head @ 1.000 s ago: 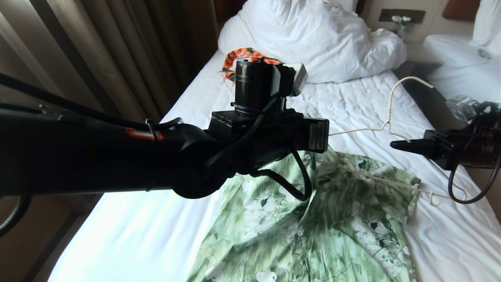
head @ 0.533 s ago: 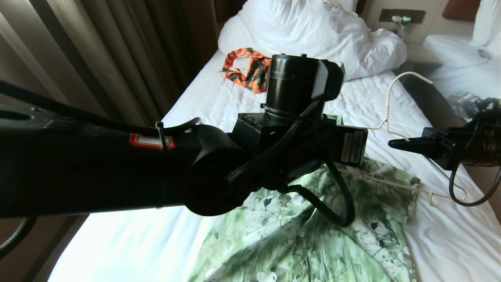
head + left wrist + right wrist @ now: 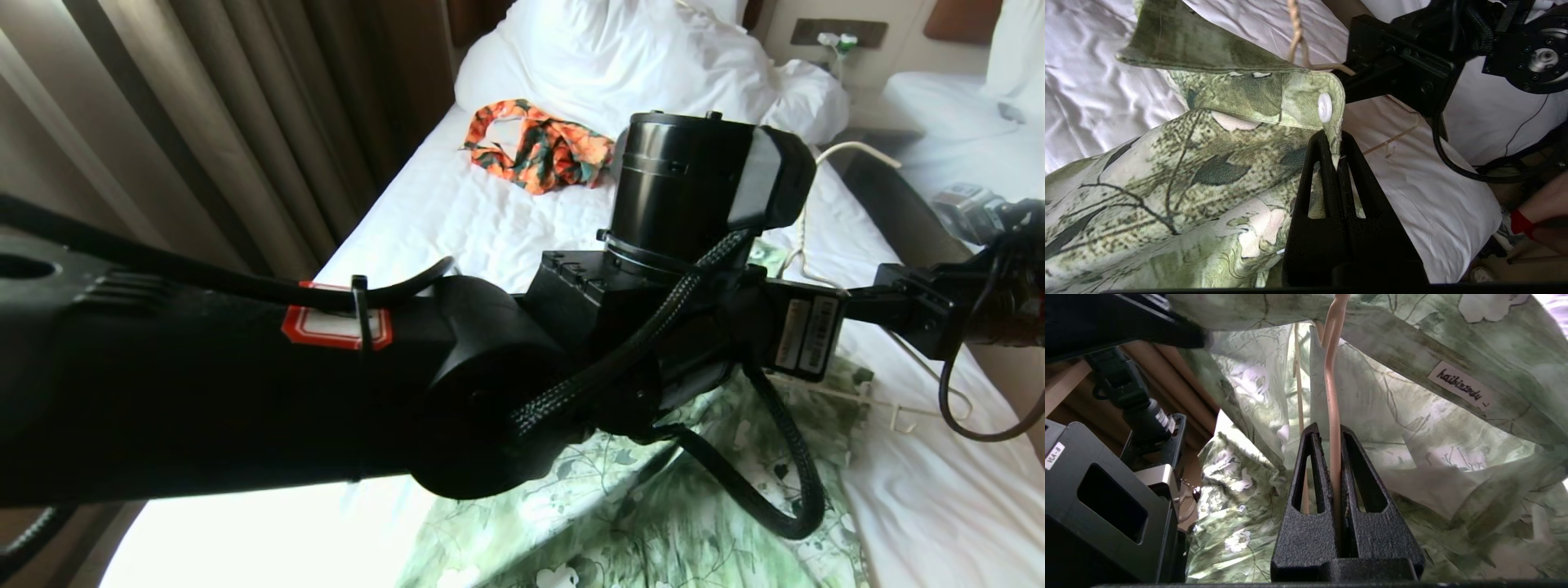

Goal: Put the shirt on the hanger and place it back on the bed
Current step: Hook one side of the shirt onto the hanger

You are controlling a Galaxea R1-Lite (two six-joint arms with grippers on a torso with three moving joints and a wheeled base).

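Note:
The green floral shirt point(image 3: 653, 523) lies on the bed point(image 3: 490, 220), its collar end lifted. My left gripper point(image 3: 1333, 141) is shut on the shirt's front edge just under a white button point(image 3: 1325, 107). In the head view my left wrist point(image 3: 694, 269) hides that grip. The cream wire hanger point(image 3: 1334, 396) runs into the shirt's neck opening, and my right gripper point(image 3: 1331, 430) is shut on its wire. Its hook point(image 3: 849, 151) curves up beyond the left wrist. The right arm point(image 3: 980, 302) reaches in from the right, close to the left gripper.
An orange and dark green garment point(image 3: 543, 151) lies near the bunched white duvet point(image 3: 637, 65). Brown curtains point(image 3: 204, 122) hang along the bed's left side. Another white bed point(image 3: 963, 106) stands at the far right. A person's leg point(image 3: 1535, 212) is beside the bed.
My left arm has swung to the right towards the right gripper, carrying the shirt's edge with it. It now covers the collar and part of the hanger. The right gripper has barely moved.

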